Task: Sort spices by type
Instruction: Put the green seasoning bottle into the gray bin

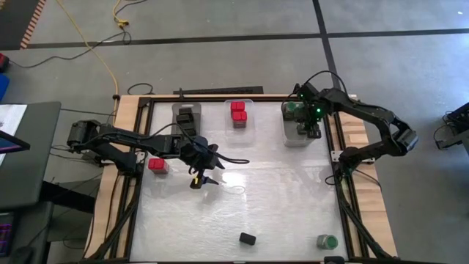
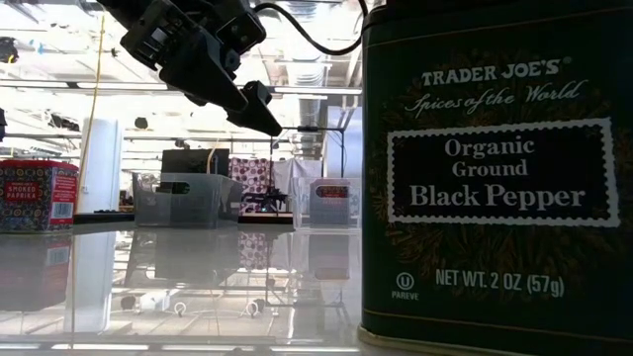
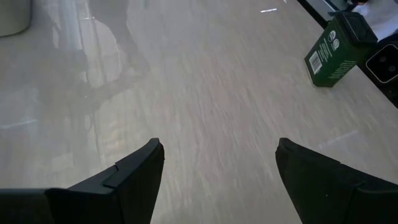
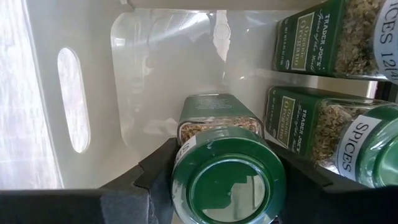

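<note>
The right gripper [image 4: 227,180] pinches a green-lidded jar [image 4: 227,177] inside the bin [image 1: 293,136], beside 2 more jars [image 4: 329,134]; labels are cut off. The left gripper [image 3: 217,168] hangs spread.

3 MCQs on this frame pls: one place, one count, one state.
1. Where is the right claw?
A. over the red tin
B. in the right-hand bin
C. at the table's near edge

2. How many red tins lie outside the bins?
A. one
B. two
C. none

3. The left claw is:
A. shut on a black tin
B. open, holding nothing
C. shut on a jar

Key:
1 B: the right claw sits inside the right-hand bin, gripping a green-lidded jar.
2 A: only one red tin lies on the table outside the bins.
3 B: the left claw has its fingers apart over bare table.
</note>
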